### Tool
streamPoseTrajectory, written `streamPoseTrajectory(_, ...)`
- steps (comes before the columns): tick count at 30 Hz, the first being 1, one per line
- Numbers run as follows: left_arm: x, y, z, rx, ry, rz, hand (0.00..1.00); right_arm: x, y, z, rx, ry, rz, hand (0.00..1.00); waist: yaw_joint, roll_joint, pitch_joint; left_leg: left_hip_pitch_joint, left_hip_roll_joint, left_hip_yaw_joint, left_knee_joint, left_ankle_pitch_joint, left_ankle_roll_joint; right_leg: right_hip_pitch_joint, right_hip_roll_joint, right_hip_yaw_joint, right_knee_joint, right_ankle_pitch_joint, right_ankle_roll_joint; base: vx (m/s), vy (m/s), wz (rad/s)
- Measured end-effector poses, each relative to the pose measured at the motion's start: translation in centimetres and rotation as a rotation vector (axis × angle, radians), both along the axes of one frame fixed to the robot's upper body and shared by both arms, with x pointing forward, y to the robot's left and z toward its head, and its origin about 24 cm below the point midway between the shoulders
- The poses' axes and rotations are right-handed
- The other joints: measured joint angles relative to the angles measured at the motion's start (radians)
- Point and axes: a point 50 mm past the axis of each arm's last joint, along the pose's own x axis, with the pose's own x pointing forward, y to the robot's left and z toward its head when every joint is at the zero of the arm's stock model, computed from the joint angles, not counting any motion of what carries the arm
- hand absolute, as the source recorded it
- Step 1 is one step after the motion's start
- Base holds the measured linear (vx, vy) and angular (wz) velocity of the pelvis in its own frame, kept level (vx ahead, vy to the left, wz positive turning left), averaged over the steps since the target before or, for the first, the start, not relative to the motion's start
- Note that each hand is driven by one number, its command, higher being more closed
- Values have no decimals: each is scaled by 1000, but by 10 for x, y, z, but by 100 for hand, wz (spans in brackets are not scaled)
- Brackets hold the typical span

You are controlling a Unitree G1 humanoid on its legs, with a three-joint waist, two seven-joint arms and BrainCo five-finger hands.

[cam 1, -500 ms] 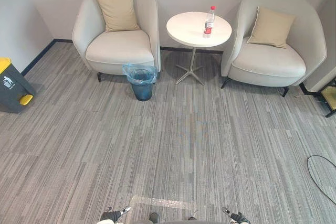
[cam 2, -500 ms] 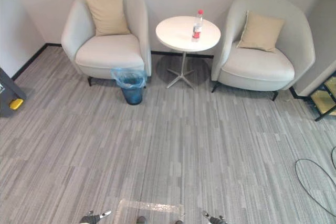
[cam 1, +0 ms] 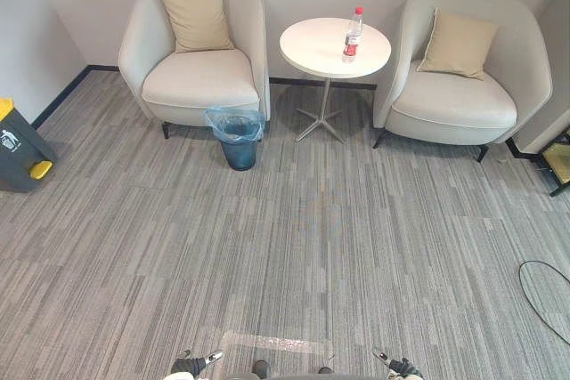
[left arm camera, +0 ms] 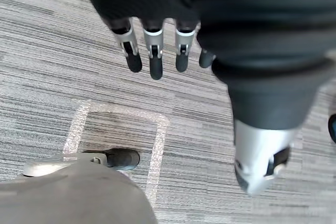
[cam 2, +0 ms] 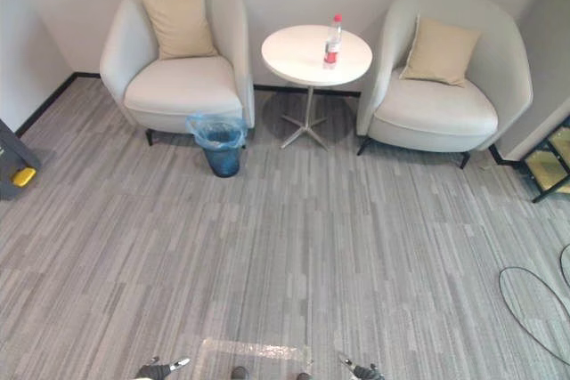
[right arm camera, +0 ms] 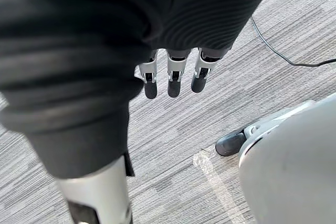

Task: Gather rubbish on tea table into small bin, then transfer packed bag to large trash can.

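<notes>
Not started: bottle (cam 1: 353,35) on table (cam 1: 312,46), bin (cam 1: 239,140) nearby, trash can (cam 1: 20,144) trip pending; left hand (left arm camera: 156,56), right hand (right arm camera: 173,77) relaxed, empty.

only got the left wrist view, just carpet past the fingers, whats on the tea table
observer: a clear plastic bottle with a red cap and label stands on the round white tea table, right of centre.
operator: wheres the small bin
observer: the small blue bin lined with a blue plastic bag sits on the carpet, beside the left cream armchair, at its front corner.
operator: right hand busy
observer: no, the right hand hangs above the carpet with straight fingers, holding nothing.
</notes>
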Motion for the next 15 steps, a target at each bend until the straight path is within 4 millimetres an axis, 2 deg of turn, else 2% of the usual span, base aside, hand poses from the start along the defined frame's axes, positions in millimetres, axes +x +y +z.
streamPoseTrajectory(8, 1, 0, 0, 4, 4, -38, 0, 0, 0, 0, -1, -1, 4, 0, -1, 1, 1, 2, 10, 29, 0, -5, -5, -3, 11, 28, -15, 12, -4, -26, -44, -11)
streamPoseTrajectory(15, 3, -2, 0, 2, 7, -54, 0, 2, -3, 1, -2, -9, 16, 0, -3, 12, 8, 3, 23, 42, 1, -8, -12, -6, 22, 38, -8, 12, -6, -16, -54, -5)
